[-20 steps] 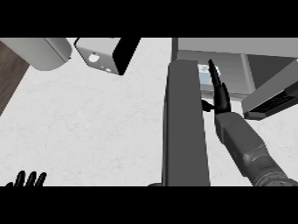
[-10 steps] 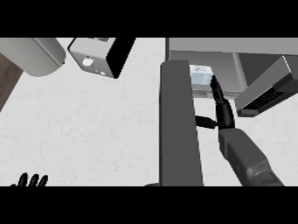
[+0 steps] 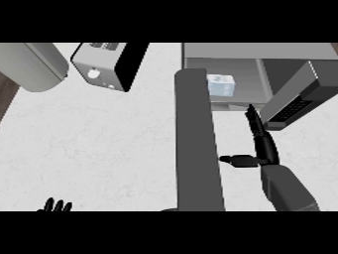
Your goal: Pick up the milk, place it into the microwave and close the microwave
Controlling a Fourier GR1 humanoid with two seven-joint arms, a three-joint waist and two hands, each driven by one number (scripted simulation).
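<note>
The right hand (image 3: 260,141) had drawn back from the milk (image 3: 220,85), fingers straight and holding nothing, leaving the carton inside the microwave (image 3: 274,67) beyond its fingertips, door (image 3: 197,144) still to shut

- The microwave door (image 3: 199,144) is standing wide open, like a long wall down the middle of the counter (image 3: 91,144).
- The right hand (image 3: 260,144) is sitting in the narrow lane between that door and the microwave (image 3: 303,94).
- The milk (image 3: 221,85) is filling part of the opening.
- Left of the door, lots of bare counter is lying open.
</note>
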